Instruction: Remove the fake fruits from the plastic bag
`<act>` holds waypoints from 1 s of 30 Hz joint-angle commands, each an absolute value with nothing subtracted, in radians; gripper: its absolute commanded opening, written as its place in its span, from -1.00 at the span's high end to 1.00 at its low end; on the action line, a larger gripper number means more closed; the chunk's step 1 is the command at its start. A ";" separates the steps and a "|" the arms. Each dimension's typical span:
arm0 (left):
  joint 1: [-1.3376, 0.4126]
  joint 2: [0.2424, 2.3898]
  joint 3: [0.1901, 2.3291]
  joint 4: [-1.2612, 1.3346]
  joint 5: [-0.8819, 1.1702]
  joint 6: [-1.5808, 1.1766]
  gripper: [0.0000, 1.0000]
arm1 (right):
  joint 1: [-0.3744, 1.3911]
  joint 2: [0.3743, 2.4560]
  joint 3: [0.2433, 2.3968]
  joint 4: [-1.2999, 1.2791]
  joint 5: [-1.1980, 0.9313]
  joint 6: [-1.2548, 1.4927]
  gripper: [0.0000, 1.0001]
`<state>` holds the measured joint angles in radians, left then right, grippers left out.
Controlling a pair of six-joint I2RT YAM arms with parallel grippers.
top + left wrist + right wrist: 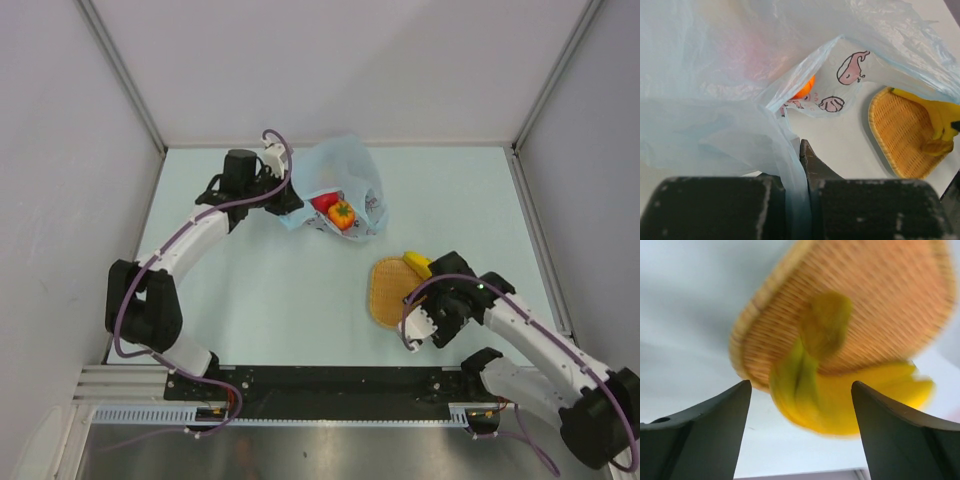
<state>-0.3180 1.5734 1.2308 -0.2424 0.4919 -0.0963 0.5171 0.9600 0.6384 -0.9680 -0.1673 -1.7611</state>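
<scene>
The light-blue plastic bag (340, 175) lies at the back of the table, its mouth facing front. A red apple (322, 203) and a red-orange fruit with a green top (342, 213) show inside it. My left gripper (285, 197) is shut on the bag's left edge; the film (715, 90) is pinched between its jaws (797, 165), and the orange fruit (806, 87) peeks through the opening. The yellow banana (418, 264) rests on the far edge of the woven mat (392, 292). My right gripper (432, 277) is open just in front of it; the banana (840, 400) sits blurred between the spread fingers, not gripped.
The woven mat (865, 305) lies front right and also shows in the left wrist view (900, 130), with the banana (940, 120) on it. Grey walls enclose the table on three sides. A black rail runs along the near edge (330, 380).
</scene>
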 commanded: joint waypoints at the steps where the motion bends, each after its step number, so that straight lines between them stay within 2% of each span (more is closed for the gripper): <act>1: -0.321 1.488 1.194 -0.199 0.517 -0.097 0.88 | 0.473 0.752 0.661 -0.982 -0.222 -1.812 -0.77; 5: -0.321 1.479 1.180 -0.196 0.529 -0.107 0.87 | 0.373 0.672 0.733 -0.982 -0.339 -1.660 -0.85; 7: -0.321 1.479 1.174 -0.184 0.537 -0.124 0.87 | 0.371 0.681 0.755 -0.815 -0.336 -1.346 -0.97; 8: -0.321 1.482 1.170 -0.175 0.540 -0.139 0.87 | 0.379 0.727 0.765 -0.751 -0.316 -1.234 -0.99; 9: -0.321 1.483 1.172 -0.172 0.545 -0.146 0.87 | 0.390 0.762 0.781 -0.656 -0.290 -1.006 -0.99; 12: -0.324 1.491 1.180 -0.172 0.549 -0.153 0.86 | 0.393 0.980 0.908 -0.629 -0.242 -0.658 -0.95; 16: -0.328 1.499 1.184 -0.173 0.548 -0.156 0.86 | 0.383 1.169 1.032 -0.673 -0.288 -0.427 -0.82; 27: -0.331 1.494 1.181 -0.172 0.528 -0.133 0.85 | 0.374 1.359 1.031 -0.759 -0.111 -0.377 -0.82; 30: -0.330 1.500 1.186 -0.170 0.529 -0.137 0.85 | 0.374 1.419 1.031 -0.779 -0.072 -0.390 -0.75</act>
<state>-0.3244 1.5188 1.1759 -0.2035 0.5232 -0.1394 0.3771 1.3560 1.0050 -0.7414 -0.1596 -0.4107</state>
